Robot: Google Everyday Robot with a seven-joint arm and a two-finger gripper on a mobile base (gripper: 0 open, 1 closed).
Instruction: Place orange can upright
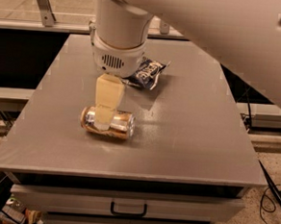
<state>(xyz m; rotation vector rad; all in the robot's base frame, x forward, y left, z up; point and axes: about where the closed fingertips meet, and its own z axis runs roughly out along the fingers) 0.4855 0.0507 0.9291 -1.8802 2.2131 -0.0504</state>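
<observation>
The orange can (118,124) lies on its side on the grey table (201,137), near the front left, with its silver end pointing right. My gripper (101,123) hangs straight down from the big white wrist (119,40) and reaches the can's left half, overlapping it in this view. I cannot see whether it touches the can. The can's middle is hidden behind the gripper.
A dark blue chip bag (147,73) lies on the table behind the can, partly under the wrist. The white arm fills the upper right. A drawer with a black handle (129,210) sits under the table's front edge. Cables lie on the floor at the right.
</observation>
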